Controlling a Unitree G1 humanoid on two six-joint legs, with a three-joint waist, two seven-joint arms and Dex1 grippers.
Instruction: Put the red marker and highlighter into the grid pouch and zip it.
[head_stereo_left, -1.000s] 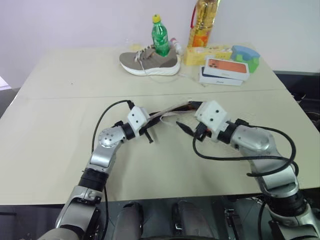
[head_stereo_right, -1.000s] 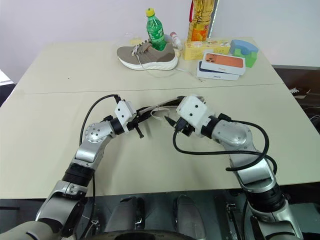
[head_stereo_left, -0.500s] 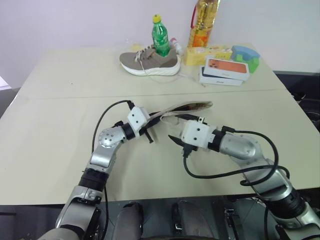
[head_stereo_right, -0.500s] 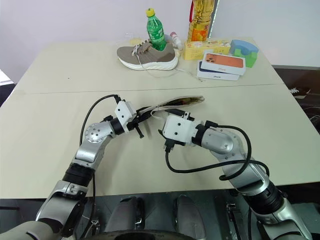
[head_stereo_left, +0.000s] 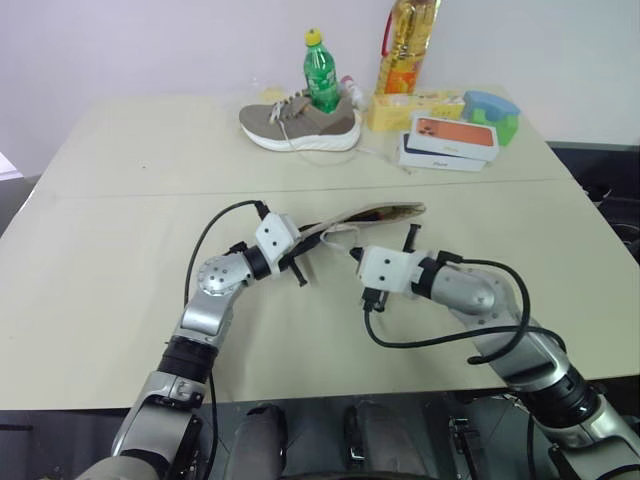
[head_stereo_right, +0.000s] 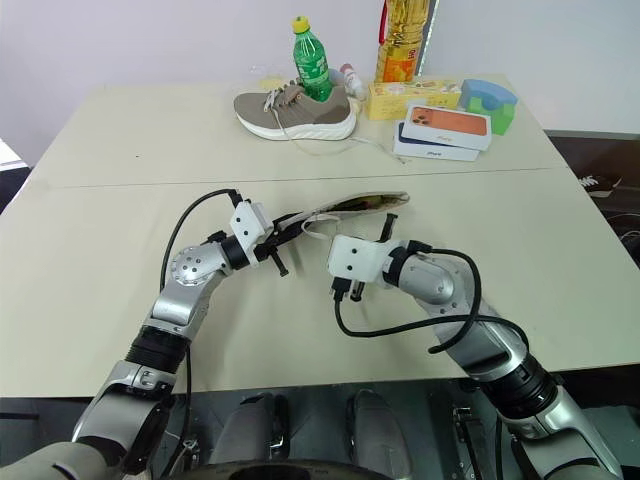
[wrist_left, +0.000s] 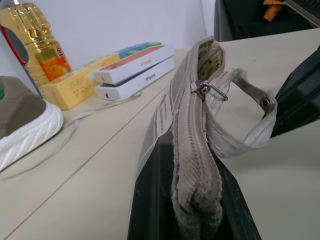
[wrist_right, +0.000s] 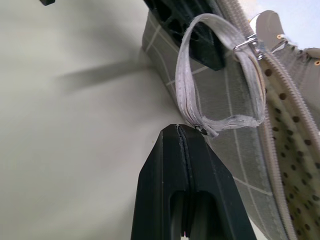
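The grid pouch (head_stereo_left: 378, 213), grey with white lines, hangs level above the table. My left gripper (wrist_left: 192, 165) is shut on its near end. Its zipper stands partly open, showing a dotted lining (wrist_right: 295, 125). From the slider (wrist_left: 205, 90) a light cord pull (wrist_right: 180, 75) loops toward my right gripper (wrist_right: 182, 127), which is shut. The loop's end lies against the fingertips; I cannot tell whether it is pinched. The red marker and the highlighter are inside the pouch.
At the table's far edge stand a beige shoe (head_stereo_left: 298, 125), a green bottle (head_stereo_left: 320, 72), an oil bottle (head_stereo_left: 405, 45), a yellow box (head_stereo_left: 410, 108), stacked phone boxes (head_stereo_left: 448, 140) and a blue-green item (head_stereo_left: 492, 110). Bare tabletop (head_stereo_left: 120, 250) lies left and in front.
My right gripper came down from the pouch's open end to the cord loop, rolled over and went from open to shut. The left gripper and the pouch stayed put.
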